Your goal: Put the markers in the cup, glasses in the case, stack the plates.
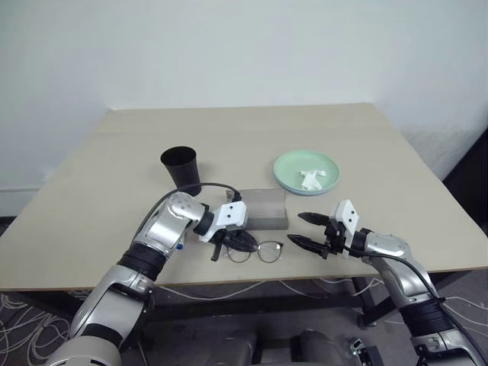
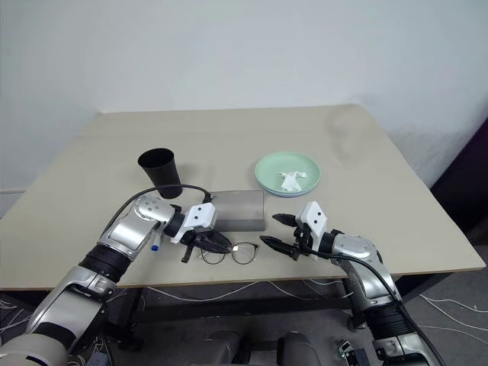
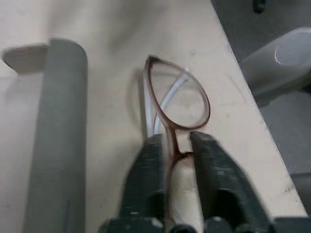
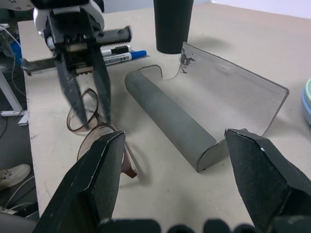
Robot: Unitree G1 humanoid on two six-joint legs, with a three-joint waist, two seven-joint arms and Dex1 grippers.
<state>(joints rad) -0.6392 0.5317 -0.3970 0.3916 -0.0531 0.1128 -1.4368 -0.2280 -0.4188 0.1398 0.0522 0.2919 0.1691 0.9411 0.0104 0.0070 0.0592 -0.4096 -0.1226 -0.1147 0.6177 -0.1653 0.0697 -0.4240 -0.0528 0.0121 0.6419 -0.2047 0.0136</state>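
Observation:
The glasses (image 1: 261,252) lie near the table's front edge, just in front of the grey case (image 1: 263,207). My left gripper (image 1: 242,242) is closing on the glasses at their bridge (image 3: 176,145). My right gripper (image 1: 297,229) hovers open just right of the glasses, nothing between its fingers. In the right wrist view the case (image 4: 218,97) stands open with its lid raised. The black cup (image 1: 181,168) stands behind the case on the left. Two markers (image 4: 119,56) lie side by side by my left arm. The mint green plate (image 1: 306,171) sits on a light blue one.
A crumpled white scrap (image 1: 311,179) lies in the green plate. The table's front edge (image 1: 252,280) runs just below the glasses. Cables trail over the floor under the table.

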